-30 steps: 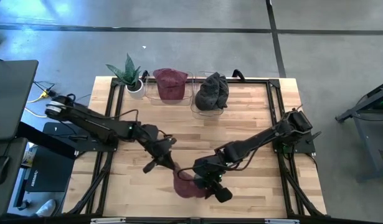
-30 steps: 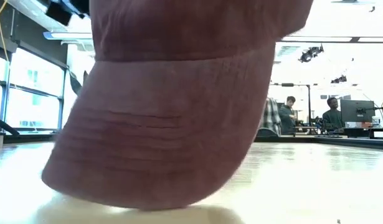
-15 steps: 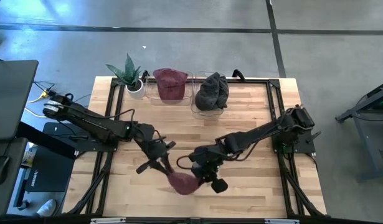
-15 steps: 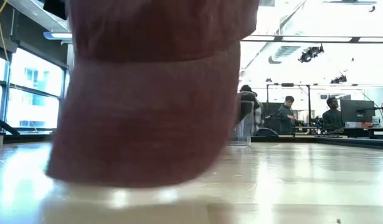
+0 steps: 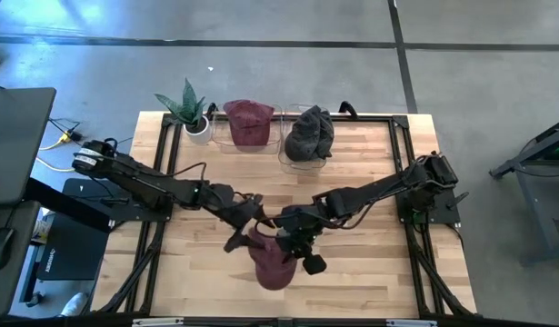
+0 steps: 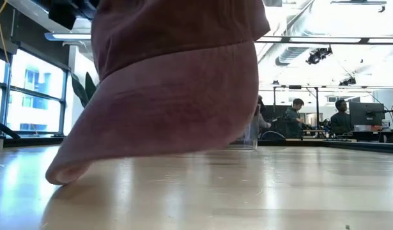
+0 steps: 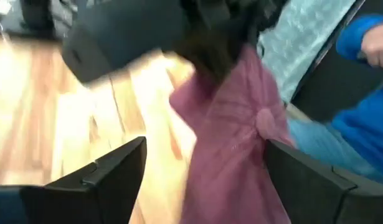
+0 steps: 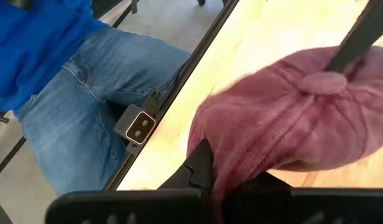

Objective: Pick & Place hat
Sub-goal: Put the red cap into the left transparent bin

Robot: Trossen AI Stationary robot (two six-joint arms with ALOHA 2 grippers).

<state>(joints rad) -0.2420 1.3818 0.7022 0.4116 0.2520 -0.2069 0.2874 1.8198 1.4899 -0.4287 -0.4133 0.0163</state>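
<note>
left pincer now open — hat in right one

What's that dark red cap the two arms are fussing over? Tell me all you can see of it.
The dark red cap is soft ribbed cloth with a button on its crown and a curved brim resting on the wooden table, near its front edge. The right gripper is shut on its fabric; the left gripper stands open around it.

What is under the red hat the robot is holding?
Bare wooden table lies under the red hat. Only the brim's low tip seems to touch it; the rest hangs above. Whatever is inside the hat is hidden by its cloth.
</note>
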